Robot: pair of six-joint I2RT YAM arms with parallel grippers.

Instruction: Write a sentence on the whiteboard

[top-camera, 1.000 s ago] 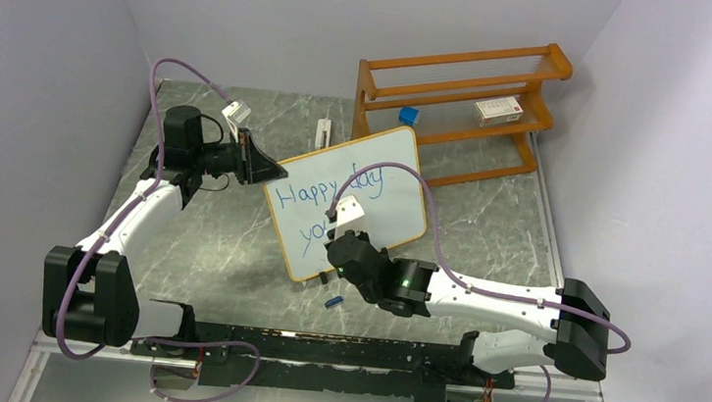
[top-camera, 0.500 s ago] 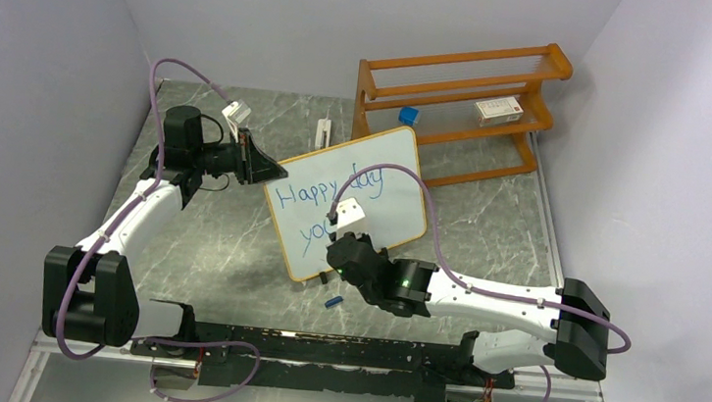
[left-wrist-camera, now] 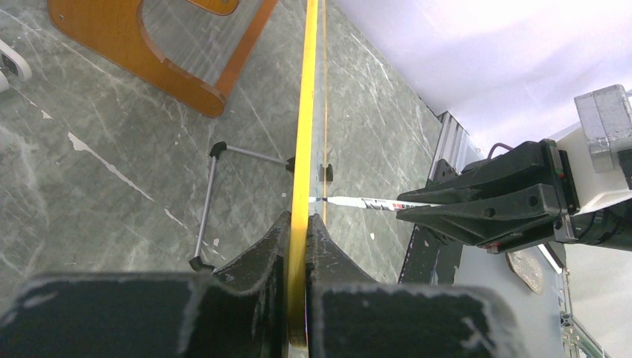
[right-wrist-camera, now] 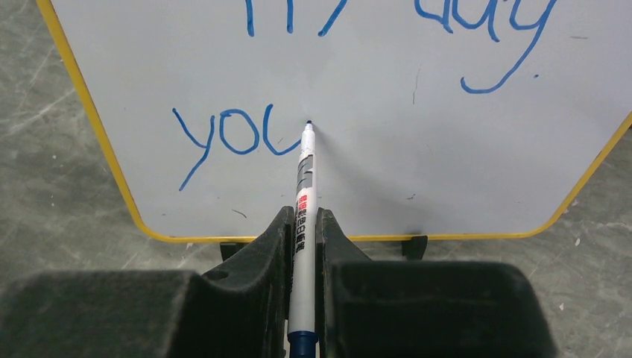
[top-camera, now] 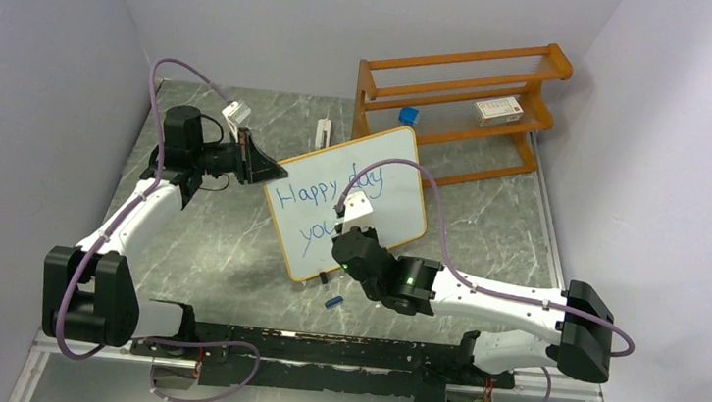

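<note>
Whiteboard (top-camera: 397, 166): stood propped on the table (top-camera: 220, 237) mid-scene, caught between the two arms, one at its left edge and one at its face.
Left gripper (top-camera: 269, 169): was clamped tight on the board's left edge. In its own wrist view the yellow frame ran straight up from between the closed fingers (left-wrist-camera: 328, 257).
Right gripper (right-wrist-camera: 302, 224): was pinched shut around a marker (right-wrist-camera: 305, 175), with the tip right at the board surface, at the right stroke of the "u".
Sentence (top-camera: 323, 198): was in blue, "Happy day" on the top line and only "yo" and an unfinished "u" below it.
Around: an orange shelf rack (top-camera: 462, 83) stood behind the board with a small box (top-camera: 497, 109) on one shelf, and a blue cap (top-camera: 331, 302) lay on the table near the board's lower edge.
In the way: from above, the right wrist covered the lower line past "yo".
Wrist views only: the right one showed the tip against the board and "yo" with an unfinished "u". The left one showed the wire stand (left-wrist-camera: 212, 201) behind the board and the marker coming in from the side.
</note>
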